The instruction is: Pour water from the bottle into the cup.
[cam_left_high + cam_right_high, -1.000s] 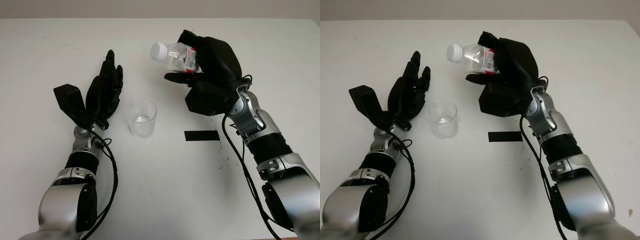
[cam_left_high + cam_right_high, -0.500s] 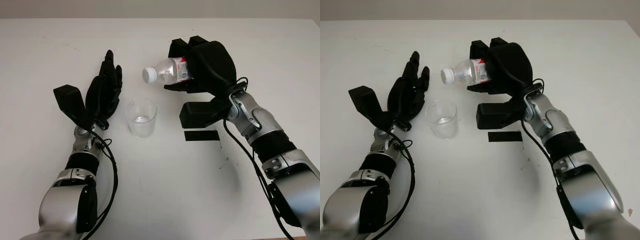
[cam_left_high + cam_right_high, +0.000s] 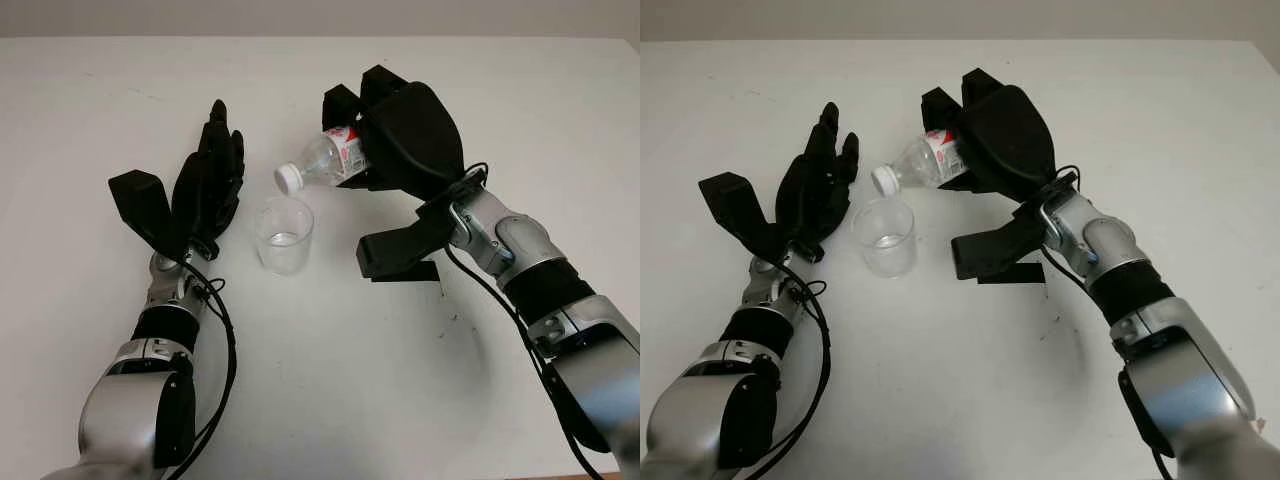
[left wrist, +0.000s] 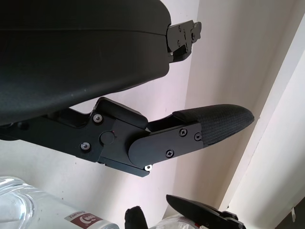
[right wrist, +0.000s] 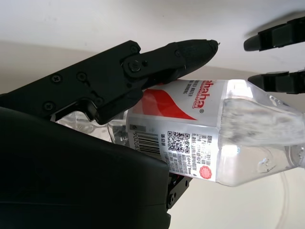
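Observation:
A clear plastic cup (image 3: 283, 233) stands upright on the white table (image 3: 320, 380), with a little water at its bottom. My right hand (image 3: 395, 135) is shut on a small clear water bottle (image 3: 325, 160) with a red and white label (image 5: 181, 129). The bottle is tilted neck down to the left, its white cap (image 3: 288, 178) on and just above the cup's rim. My left hand (image 3: 205, 185) is open, held upright just left of the cup, apart from it.
A black strip of tape (image 3: 1015, 272) lies on the table right of the cup, partly under my right hand's thumb. The table's far edge (image 3: 320, 38) runs along the top.
My right hand has turned and tipped the bottle further, bringing its capped neck from high above the table to just over the cup. The left hand has not moved.

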You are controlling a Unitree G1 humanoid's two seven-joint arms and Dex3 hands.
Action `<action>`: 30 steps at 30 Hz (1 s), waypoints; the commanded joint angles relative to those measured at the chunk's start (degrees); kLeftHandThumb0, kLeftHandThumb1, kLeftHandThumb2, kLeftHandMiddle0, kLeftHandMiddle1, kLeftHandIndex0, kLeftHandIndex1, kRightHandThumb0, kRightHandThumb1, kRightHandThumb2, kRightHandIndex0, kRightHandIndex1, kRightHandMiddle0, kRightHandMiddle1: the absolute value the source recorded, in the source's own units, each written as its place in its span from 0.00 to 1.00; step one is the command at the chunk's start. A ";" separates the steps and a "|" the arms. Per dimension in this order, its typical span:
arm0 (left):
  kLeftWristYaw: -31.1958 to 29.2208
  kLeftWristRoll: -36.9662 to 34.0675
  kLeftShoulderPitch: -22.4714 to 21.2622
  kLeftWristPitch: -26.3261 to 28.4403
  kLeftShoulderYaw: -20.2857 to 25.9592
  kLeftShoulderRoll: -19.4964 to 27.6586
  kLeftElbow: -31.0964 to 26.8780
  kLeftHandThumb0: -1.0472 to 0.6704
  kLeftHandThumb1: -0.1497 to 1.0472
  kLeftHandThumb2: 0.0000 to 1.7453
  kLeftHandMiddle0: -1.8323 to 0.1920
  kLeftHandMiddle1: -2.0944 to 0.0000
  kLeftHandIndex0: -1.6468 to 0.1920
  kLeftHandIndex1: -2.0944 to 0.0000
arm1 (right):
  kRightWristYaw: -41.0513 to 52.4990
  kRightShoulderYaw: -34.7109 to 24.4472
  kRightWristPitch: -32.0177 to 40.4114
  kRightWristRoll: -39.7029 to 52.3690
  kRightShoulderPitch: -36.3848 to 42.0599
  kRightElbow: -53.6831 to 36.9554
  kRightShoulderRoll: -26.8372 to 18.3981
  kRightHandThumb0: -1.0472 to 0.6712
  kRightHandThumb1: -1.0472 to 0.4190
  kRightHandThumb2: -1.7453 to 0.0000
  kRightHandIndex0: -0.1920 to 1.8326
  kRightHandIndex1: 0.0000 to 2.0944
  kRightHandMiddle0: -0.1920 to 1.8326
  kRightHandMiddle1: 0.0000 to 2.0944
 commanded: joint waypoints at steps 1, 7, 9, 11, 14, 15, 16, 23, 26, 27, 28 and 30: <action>0.12 0.08 1.10 -0.15 -0.03 -0.40 -0.04 0.13 1.00 0.39 1.00 1.00 1.00 1.00 | -1.60 0.59 0.87 -1.11 -2.13 -1.90 -0.64 0.34 0.00 0.84 0.74 1.00 0.45 1.00; -0.17 -0.09 1.10 -0.15 0.01 -0.41 0.07 0.12 1.00 0.39 1.00 1.00 1.00 1.00 | -5.20 2.31 3.23 -5.02 -2.38 -2.40 -0.92 0.33 0.00 0.84 0.75 1.00 0.48 1.00; -0.65 -0.43 1.09 -0.27 0.19 -0.47 0.16 0.13 1.00 0.39 1.00 1.00 1.00 1.00 | -6.62 2.86 3.44 -6.09 -2.57 -2.21 -1.11 0.34 0.00 0.86 0.75 1.00 0.47 1.00; -0.48 -0.29 1.12 -0.33 0.09 -0.45 0.16 0.13 1.00 0.39 1.00 1.00 1.00 1.00 | -7.85 3.50 3.10 -6.82 -2.90 -1.87 -1.41 0.34 0.00 0.86 0.75 1.00 0.46 1.00; -0.29 -0.13 1.12 -0.16 -0.06 -0.46 0.08 0.12 1.00 0.39 1.00 1.00 1.00 1.00 | -9.30 4.32 2.83 -7.71 -3.34 -1.72 -1.96 0.34 0.00 0.87 0.74 1.00 0.42 1.00; -0.43 -0.25 1.10 -0.16 0.02 -0.49 0.14 0.12 1.00 0.39 1.00 1.00 1.00 1.00 | -10.18 4.60 3.00 -8.14 -3.49 -1.61 -2.05 0.34 0.00 0.87 0.74 1.00 0.42 1.00; -0.59 -0.36 1.09 -0.19 0.08 -0.50 0.20 0.12 1.00 0.39 1.00 1.00 1.00 1.00 | -11.00 4.94 3.34 -8.73 -3.65 -1.51 -2.14 0.33 0.00 0.87 0.73 1.00 0.41 1.00; -0.24 -0.14 1.04 -0.29 -0.01 -0.53 0.26 0.12 1.00 0.39 1.00 1.00 1.00 1.00 | -13.12 6.88 3.96 -11.48 -4.74 -1.60 -3.32 0.33 0.00 0.86 0.71 1.00 0.35 1.00; -0.41 -0.19 0.99 0.00 -0.04 -0.50 0.17 0.12 1.00 0.39 1.00 1.00 1.00 1.00 | -14.03 7.50 4.24 -12.43 -5.27 -1.27 -3.69 0.33 0.00 0.87 0.71 1.00 0.34 1.00; -0.53 -0.14 0.98 -0.04 -0.09 -0.44 0.18 0.12 1.00 0.39 1.00 1.00 1.00 1.00 | -14.15 7.61 4.21 -12.49 -5.38 -1.20 -3.77 0.33 0.00 0.87 0.70 1.00 0.33 1.00; -0.62 -0.12 0.97 -0.14 -0.11 -0.42 0.21 0.12 1.00 0.39 1.00 1.00 1.00 1.00 | -14.26 7.67 4.21 -12.50 -5.45 -1.14 -3.79 0.33 0.00 0.87 0.70 1.00 0.33 1.00; -0.70 -0.16 0.89 -0.27 -0.05 -0.42 0.35 0.13 1.00 0.39 1.00 1.00 1.00 1.00 | -14.10 7.46 3.63 -11.74 -5.44 -1.06 -3.71 0.33 0.00 0.88 0.70 1.00 0.33 1.00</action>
